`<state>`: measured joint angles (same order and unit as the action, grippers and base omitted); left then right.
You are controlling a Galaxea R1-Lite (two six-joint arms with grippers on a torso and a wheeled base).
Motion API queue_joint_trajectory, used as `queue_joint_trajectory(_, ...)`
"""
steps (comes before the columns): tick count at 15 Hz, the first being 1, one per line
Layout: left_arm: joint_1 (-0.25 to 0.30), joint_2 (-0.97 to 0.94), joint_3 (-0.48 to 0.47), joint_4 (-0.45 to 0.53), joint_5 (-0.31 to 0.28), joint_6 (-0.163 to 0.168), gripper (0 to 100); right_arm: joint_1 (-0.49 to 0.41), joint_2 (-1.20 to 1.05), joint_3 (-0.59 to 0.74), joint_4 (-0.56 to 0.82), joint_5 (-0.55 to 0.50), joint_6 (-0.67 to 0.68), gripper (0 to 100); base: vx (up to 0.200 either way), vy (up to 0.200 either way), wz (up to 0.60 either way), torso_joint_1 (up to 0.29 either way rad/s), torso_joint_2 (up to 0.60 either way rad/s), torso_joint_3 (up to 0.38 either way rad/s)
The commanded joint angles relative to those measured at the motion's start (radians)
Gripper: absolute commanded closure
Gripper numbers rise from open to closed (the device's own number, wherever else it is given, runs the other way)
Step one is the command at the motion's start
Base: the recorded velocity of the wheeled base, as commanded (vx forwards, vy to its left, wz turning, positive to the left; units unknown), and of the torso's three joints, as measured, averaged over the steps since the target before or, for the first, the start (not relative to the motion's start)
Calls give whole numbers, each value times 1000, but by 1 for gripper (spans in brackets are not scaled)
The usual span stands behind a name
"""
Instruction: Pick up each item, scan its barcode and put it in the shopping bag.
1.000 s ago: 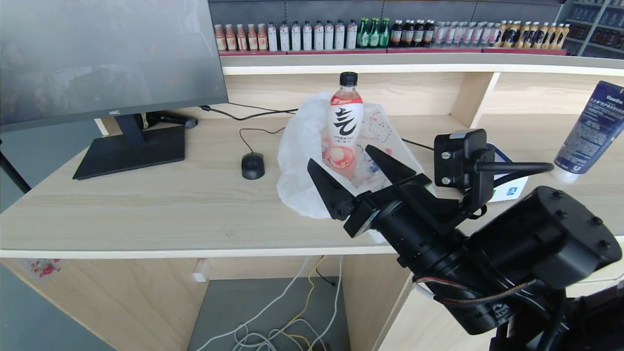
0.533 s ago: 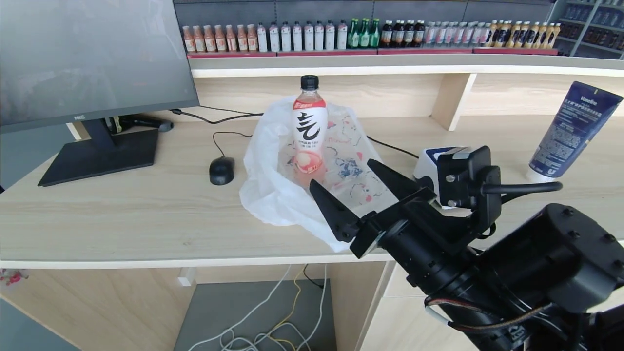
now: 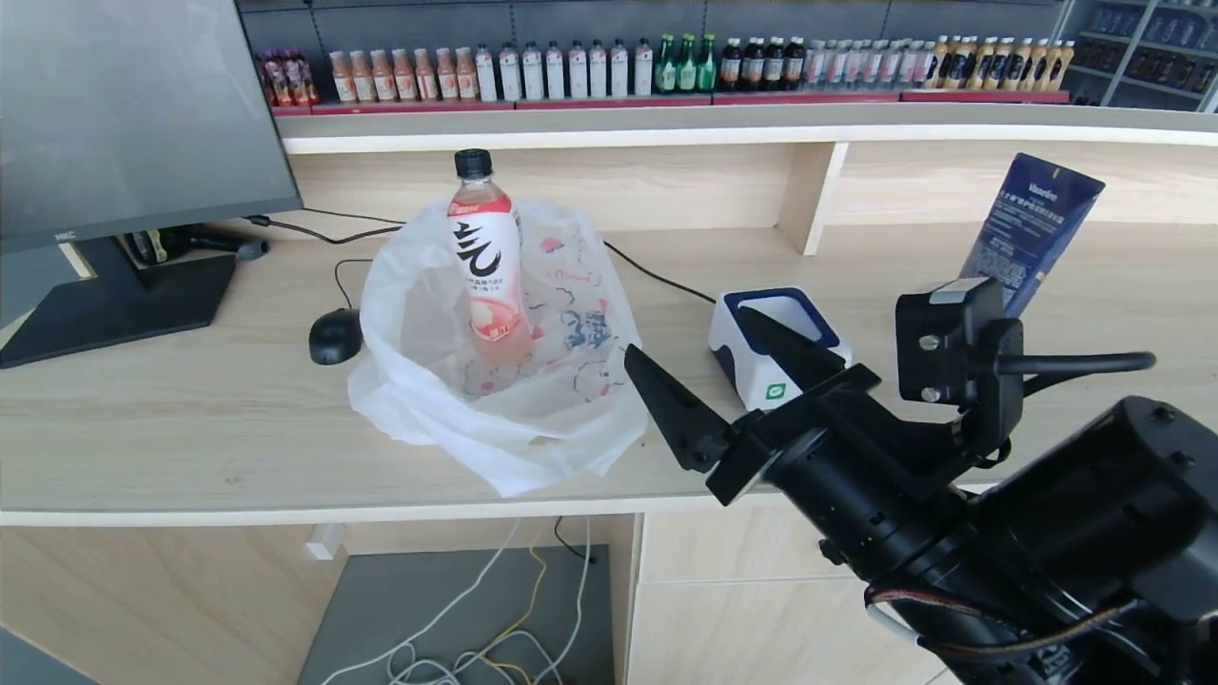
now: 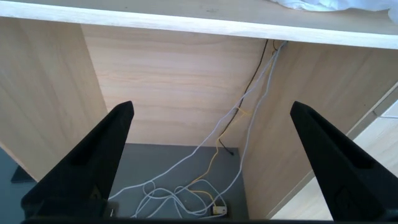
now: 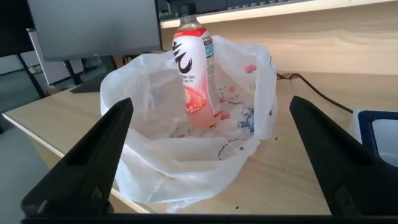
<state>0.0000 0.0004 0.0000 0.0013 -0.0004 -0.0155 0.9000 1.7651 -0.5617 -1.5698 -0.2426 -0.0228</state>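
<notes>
The right claw (image 3: 685, 330), open, hung near a white plastic shopping bag (image 3: 419, 400) holding an upright pink bottle (image 3: 487, 266) with black-lettered white label. The left claw (image 4: 211, 106) was open.

Pale wooden counter (image 3: 190, 419) — bottle-lined shelf (image 3: 609, 100) behind, cables (image 3: 419, 658) on grey floor (image 3: 381, 599).

Pink bottle (image 3: 487, 266), white printed bag (image 3: 419, 400)

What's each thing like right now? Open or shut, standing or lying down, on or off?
bottle: upright in the bag, cap on.
shopping bag: open.
blue tube: standing up.
monitor: screen dark.
right gripper: open, empty.
left gripper: open, empty.
</notes>
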Motion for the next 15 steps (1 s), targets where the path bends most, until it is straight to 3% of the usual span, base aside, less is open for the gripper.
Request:
queue_joint_trajectory(1,0,0,0,0,0,-1,0,0,-13,6,-1,0,0,0,0,-200,0,-7,2,-2)
queue_joint_trajectory(15,0,0,0,0,0,-3,0,31,-35,48,-1,-1,1,0,0,-200,0,1,1,2)
